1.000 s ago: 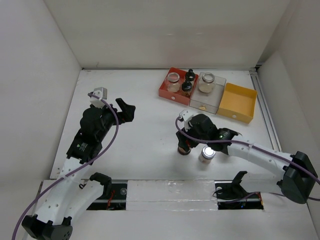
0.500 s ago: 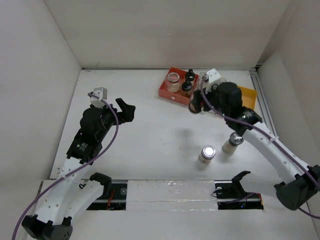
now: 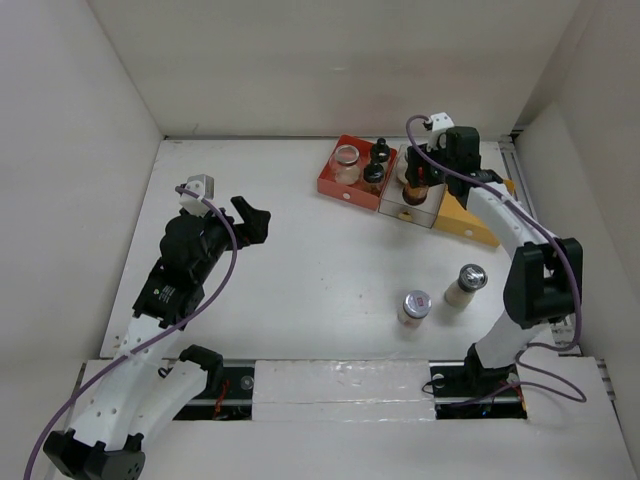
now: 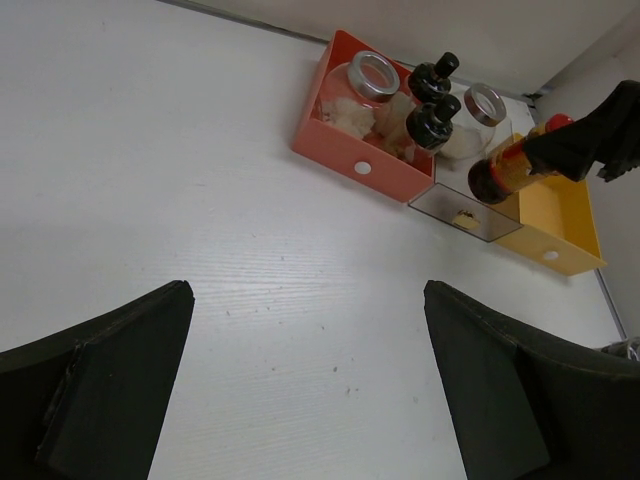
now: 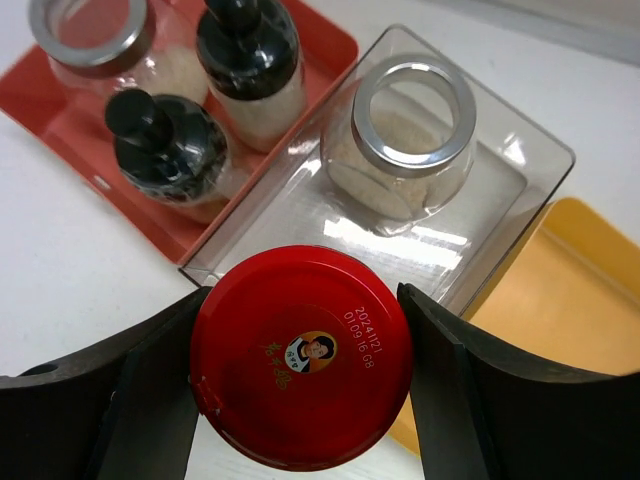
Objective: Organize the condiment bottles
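Note:
My right gripper (image 5: 302,362) is shut on a red-capped jar (image 5: 300,300) with dark contents and holds it over the near end of the clear tray (image 5: 500,215). That tray holds a silver-rimmed jar (image 5: 405,135). In the top view the right gripper (image 3: 420,180) hangs over the clear tray (image 3: 428,212). The red tray (image 3: 330,185) holds a silver-rimmed jar (image 3: 347,160) and two black-capped bottles (image 3: 376,165). Two silver-capped bottles (image 3: 416,305) (image 3: 467,283) stand on the table. My left gripper (image 3: 250,218) is open and empty at the left, also seen in its wrist view (image 4: 308,300).
An empty yellow tray (image 3: 480,205) sits right of the clear tray, partly under my right arm. White walls enclose the table on the left, back and right. The left wrist view shows the three trays at the far right, with the red tray (image 4: 350,160) nearest.
My right gripper has carried the red-capped jar from the table's middle, beside a silver-capped bottle, back to above the clear tray. The left arm has not moved.

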